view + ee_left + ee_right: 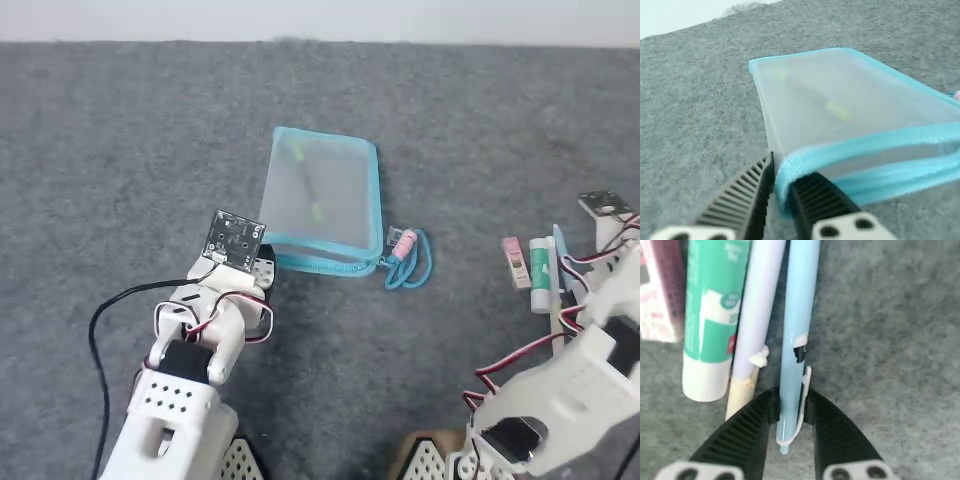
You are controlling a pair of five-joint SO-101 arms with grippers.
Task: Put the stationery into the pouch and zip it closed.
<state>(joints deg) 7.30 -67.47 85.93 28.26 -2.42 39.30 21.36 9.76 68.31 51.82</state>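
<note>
The translucent pouch (322, 200), trimmed in turquoise, lies flat at mid-table. Its zipper edge (865, 150) on the near side gapes open, and a yellow-green item (314, 208) shows dimly inside. A pink-tagged turquoise cord (410, 262) trails from its near right corner. Well to the right, side by side, lie a small pink block (515, 262), a green-and-white glue stick (541, 272), a pale lilac pencil (757, 310) and a light blue pen (797, 315).

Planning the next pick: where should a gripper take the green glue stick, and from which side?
Take the glue stick probably at its white end, from above, closing across the width. It lies flat; the pink box flanks only its green part, though the pencil lies close.
</note>
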